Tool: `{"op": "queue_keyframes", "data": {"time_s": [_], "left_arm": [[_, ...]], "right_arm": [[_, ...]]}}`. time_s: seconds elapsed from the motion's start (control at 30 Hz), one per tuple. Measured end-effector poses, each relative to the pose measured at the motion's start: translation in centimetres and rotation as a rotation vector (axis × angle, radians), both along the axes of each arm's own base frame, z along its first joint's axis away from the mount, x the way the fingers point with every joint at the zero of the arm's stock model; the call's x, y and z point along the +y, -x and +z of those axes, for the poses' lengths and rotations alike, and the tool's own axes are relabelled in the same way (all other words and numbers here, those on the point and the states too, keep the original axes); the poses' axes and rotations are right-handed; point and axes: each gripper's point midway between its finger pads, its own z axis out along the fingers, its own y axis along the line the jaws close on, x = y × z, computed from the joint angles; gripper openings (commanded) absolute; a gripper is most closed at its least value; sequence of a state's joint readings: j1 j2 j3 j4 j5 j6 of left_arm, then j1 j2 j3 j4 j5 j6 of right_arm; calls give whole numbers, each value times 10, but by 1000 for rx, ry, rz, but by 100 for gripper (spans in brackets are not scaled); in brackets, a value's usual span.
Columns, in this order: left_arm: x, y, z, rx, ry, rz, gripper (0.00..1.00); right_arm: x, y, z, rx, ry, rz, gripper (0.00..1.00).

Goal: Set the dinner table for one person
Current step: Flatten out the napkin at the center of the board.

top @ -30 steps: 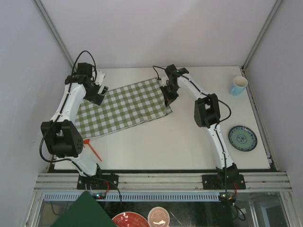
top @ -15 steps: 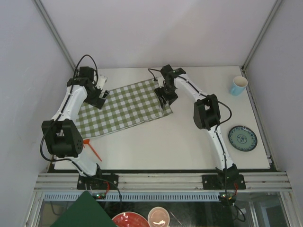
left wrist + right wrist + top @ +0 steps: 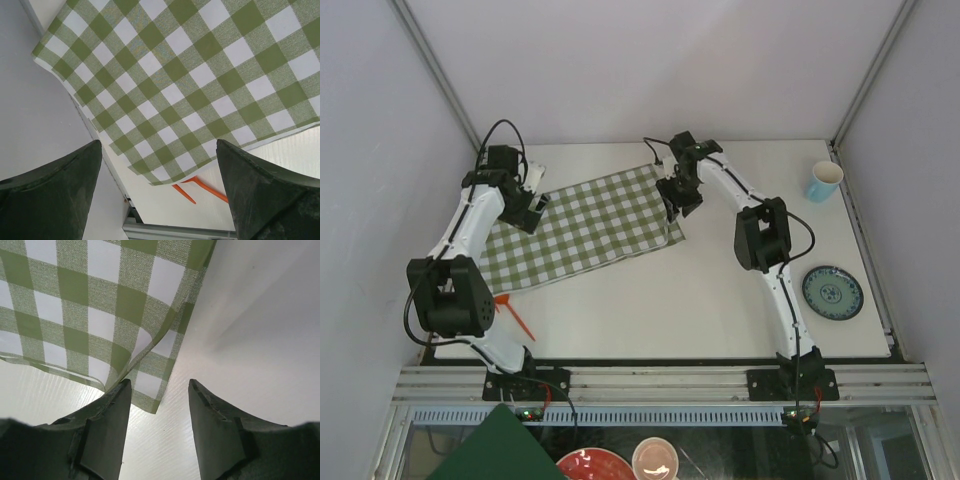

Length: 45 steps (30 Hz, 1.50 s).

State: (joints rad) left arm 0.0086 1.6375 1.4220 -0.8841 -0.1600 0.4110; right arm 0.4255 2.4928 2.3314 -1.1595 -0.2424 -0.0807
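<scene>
The arms point(image 3: 470, 215) are white with black joints, looping black cables point(image 3: 502, 122), and dark-green pincer fingers point(image 3: 260, 195).

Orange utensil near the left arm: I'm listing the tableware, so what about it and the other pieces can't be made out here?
- orange utensil: in the top view one end is hidden behind the left arm; in the left wrist view it is cut off by the checked cloth.
- plate: top view, pattern too small.
- cup: top view, contents too small to tell.
</scene>
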Motion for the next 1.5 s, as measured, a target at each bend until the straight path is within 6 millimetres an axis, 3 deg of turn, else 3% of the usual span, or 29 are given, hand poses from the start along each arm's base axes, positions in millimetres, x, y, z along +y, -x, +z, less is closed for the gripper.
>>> {"op": "queue_keyframes", "data": {"time_s": [0.47, 0.7, 0.9, 1.13, 1.5], "left_arm": [[3, -2, 1, -11, -13, 7, 100], [3, -2, -1, -12, -16, 8, 100], [3, 1, -5, 0, -15, 7, 100], [2, 1, -5, 1, -11, 5, 100], [2, 1, -5, 1, -11, 5, 100]], "right_arm": [[14, -5, 21, 2, -93, -37, 49], [5, -8, 9, 31, -85, -76, 49], [-17, -14, 0, 54, -76, -129, 49], [-36, -6, -18, 126, -68, -169, 48], [-35, -2, -17, 183, -141, -196, 51]]}}
